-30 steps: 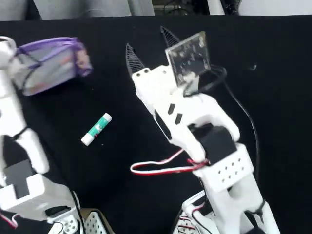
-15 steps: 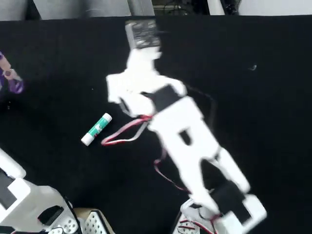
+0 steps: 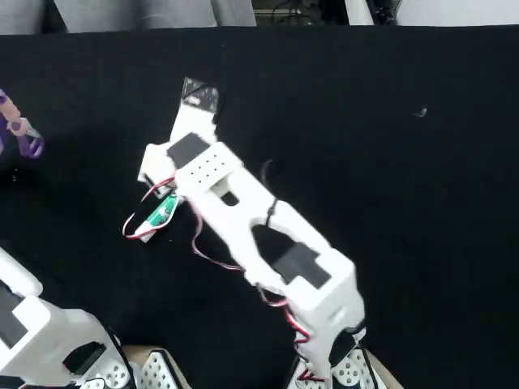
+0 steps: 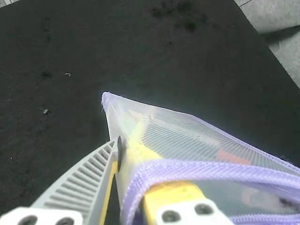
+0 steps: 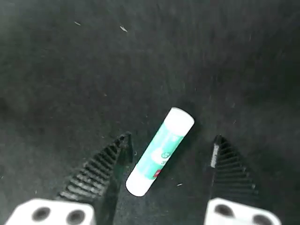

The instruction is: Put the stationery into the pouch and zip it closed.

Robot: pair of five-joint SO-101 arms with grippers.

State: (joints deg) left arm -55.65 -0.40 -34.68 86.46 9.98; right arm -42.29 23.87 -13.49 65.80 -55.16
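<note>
Black table [image 3: 405, 203]; right gripper [image 5: 171, 139] spread over glue stick [image 5: 160, 151], seems pick-up step. Next: descend, close. Left gripper [image 4: 123, 154] clamped on pouch [image 4: 197, 136] edge.

Bare mat [image 5: 234, 56] flanking glue stick [image 5: 160, 151], right arm [image 3: 243, 211] overhead, pouch [image 4: 197, 140] seemingly well apart

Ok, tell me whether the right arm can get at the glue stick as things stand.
Probably yes. The right tool hangs open over the glue stick, one finger on either side, with nothing but the stick and bare black table between them.
</note>
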